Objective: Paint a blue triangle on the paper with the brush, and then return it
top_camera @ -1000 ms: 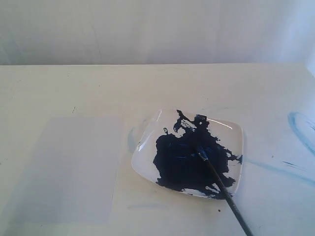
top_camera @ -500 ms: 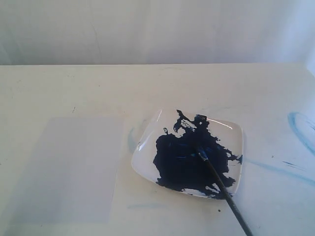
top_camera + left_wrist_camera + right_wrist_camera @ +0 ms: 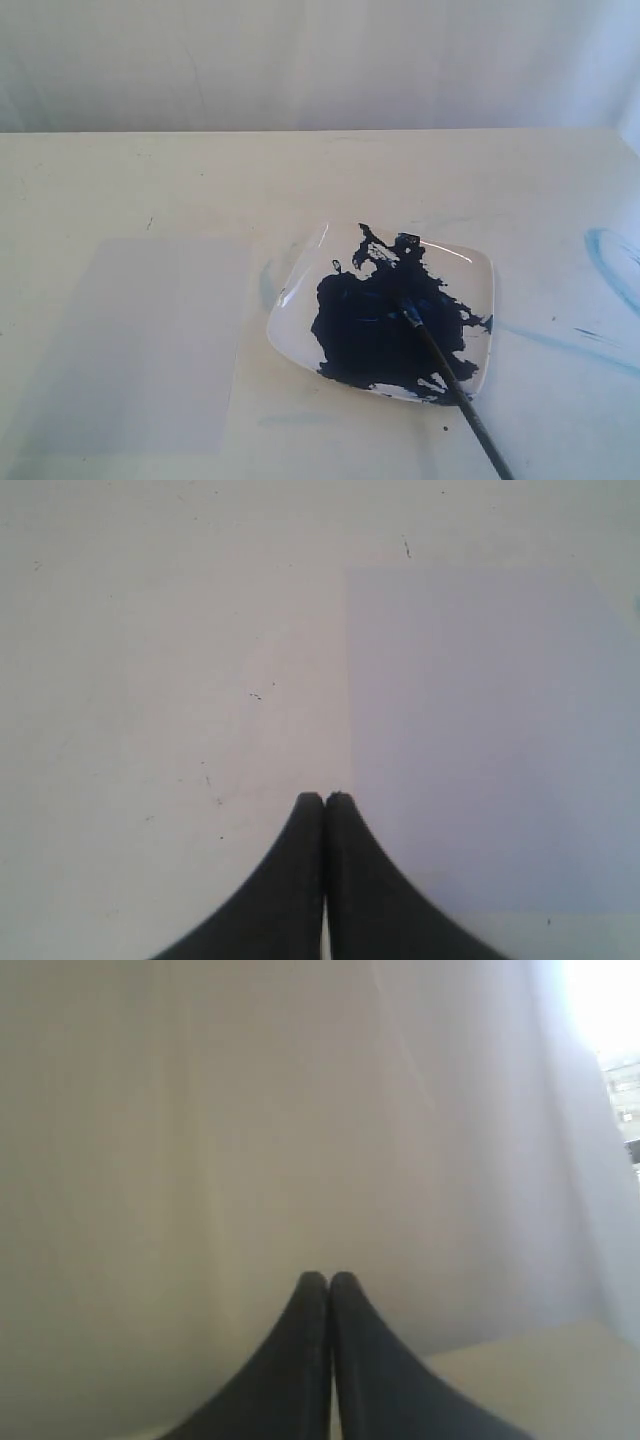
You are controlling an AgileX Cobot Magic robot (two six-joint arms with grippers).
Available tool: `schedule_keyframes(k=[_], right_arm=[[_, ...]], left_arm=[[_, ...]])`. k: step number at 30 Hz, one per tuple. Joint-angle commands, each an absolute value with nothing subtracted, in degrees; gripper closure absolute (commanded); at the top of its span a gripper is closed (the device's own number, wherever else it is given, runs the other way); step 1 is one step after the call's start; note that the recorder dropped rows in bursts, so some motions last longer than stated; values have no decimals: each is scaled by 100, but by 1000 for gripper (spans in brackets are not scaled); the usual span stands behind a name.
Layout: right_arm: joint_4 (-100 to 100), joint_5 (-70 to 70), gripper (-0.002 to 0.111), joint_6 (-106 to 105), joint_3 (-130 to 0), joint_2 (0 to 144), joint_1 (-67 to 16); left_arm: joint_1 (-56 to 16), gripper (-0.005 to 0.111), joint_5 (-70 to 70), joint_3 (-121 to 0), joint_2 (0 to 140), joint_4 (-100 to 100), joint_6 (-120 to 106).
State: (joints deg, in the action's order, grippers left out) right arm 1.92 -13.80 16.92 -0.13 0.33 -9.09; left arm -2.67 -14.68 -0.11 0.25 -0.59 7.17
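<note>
There was nothing to read in any of the views, honestly. No lettering, labels, brand marks or numbers showed up on anything, as far as I could make out.

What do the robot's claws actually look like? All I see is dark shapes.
The left gripper and right gripper each have two plain matte-black fingers, broad at the base and curving in to narrow rounded tips. No markings or cables show, and the arms are out of view.
</note>
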Motion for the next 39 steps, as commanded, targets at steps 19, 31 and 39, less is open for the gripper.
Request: schedule_keyframes(k=[19, 31, 39], right_arm=[[-1062, 5027, 108, -912, -3496, 3955, -926], [-2937, 6220, 108, -6231, -3562, 6690, -1585], [-2691, 5367, 108, -8870, -3562, 6709, -2150]], left_arm=[[-303, 107, -1464, 0, 0, -45, 755], [-303, 107, -1464, 0, 0, -45, 755], [-303, 107, -1464, 0, 0, -45, 755]])
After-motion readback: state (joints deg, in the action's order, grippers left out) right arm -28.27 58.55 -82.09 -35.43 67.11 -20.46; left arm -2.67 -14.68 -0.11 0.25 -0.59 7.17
